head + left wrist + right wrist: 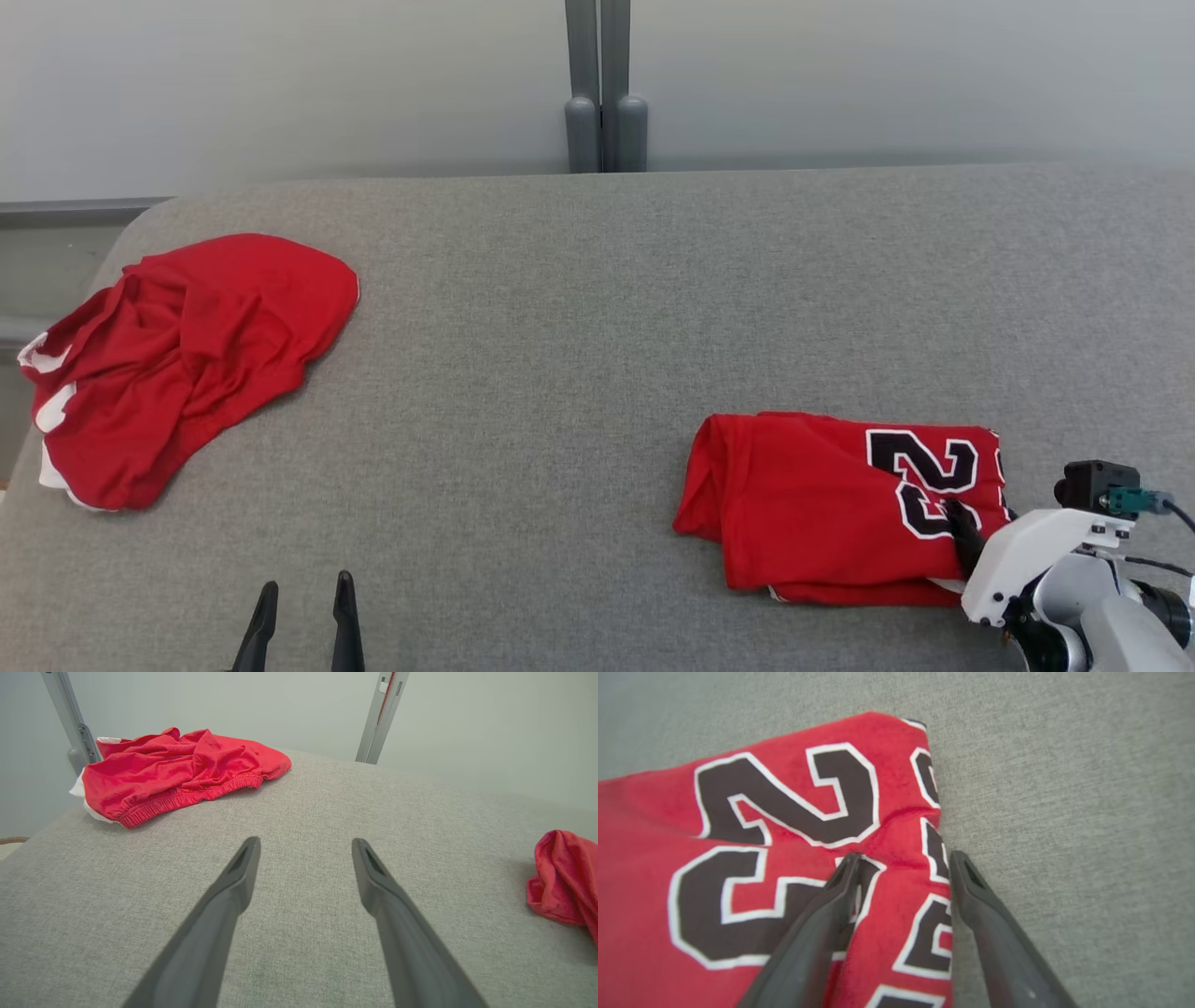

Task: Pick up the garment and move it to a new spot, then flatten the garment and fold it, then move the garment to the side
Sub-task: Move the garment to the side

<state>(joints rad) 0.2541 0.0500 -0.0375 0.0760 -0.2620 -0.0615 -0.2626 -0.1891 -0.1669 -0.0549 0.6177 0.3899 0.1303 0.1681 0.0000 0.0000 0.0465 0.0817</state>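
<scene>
Just beneath right gripper (902, 861), folded garment (812, 504).

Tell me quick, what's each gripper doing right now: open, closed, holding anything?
Left gripper: open, empty, over the grey cushion.
Right gripper: open, astride the edge of the red jersey, not clamped on it.

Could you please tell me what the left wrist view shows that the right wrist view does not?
Left wrist view: crumpled red shorts with an elastic waistband, two metal posts, and the open left end effector over bare upholstery. Right wrist view: the black, white-outlined number print, with the open right end effector straddling the garment's edge. Shared: the grey upholstered surface and the folded red jersey, at the left wrist view's right margin.
</scene>
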